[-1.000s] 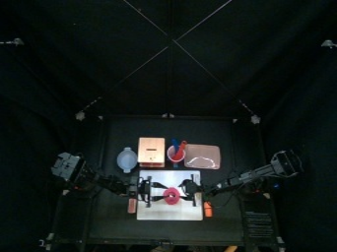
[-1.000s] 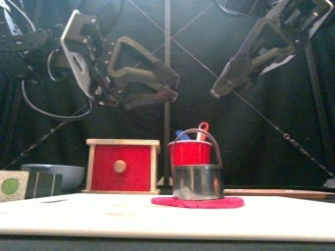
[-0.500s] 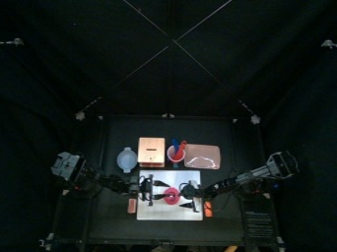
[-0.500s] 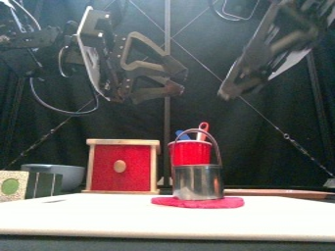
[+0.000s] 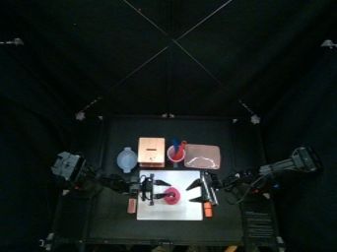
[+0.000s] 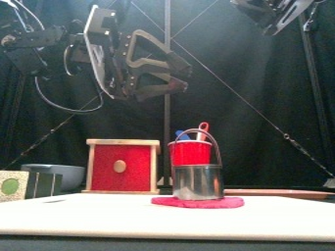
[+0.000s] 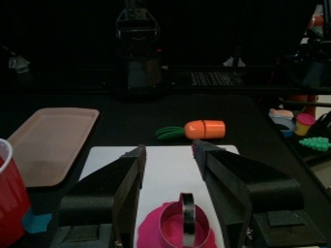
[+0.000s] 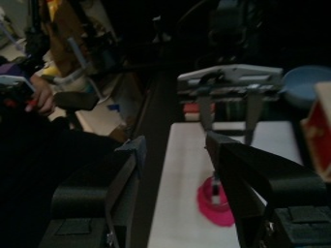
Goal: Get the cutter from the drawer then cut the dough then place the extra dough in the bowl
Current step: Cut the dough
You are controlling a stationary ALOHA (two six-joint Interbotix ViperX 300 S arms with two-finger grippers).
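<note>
Pulling clear of the cutter (image 6: 201,182), with the extra dough yet to move

Within the last second the right gripper (image 8: 179,145) has drawn up and away to the right of the white cutting board (image 7: 165,167). Seen from the front, it has almost left the upper corner. Its jaws stand apart and hold nothing. The left gripper (image 7: 168,150) has risen a little and hangs above the board's left part, jaws likewise wide apart and empty. The cutter has not shifted: it stands upright on the pink dough (image 6: 197,203) at the middle of the board, touched by neither gripper. This suggests the cutter has been set down and released, perhaps already pressed in, though nothing shows whether the dough is cut through. Dough still spreads out around the cutter's foot, so carrying the extra to the blue-grey bowl (image 6: 53,176), behind the board's left corner, remains to be done.
</note>
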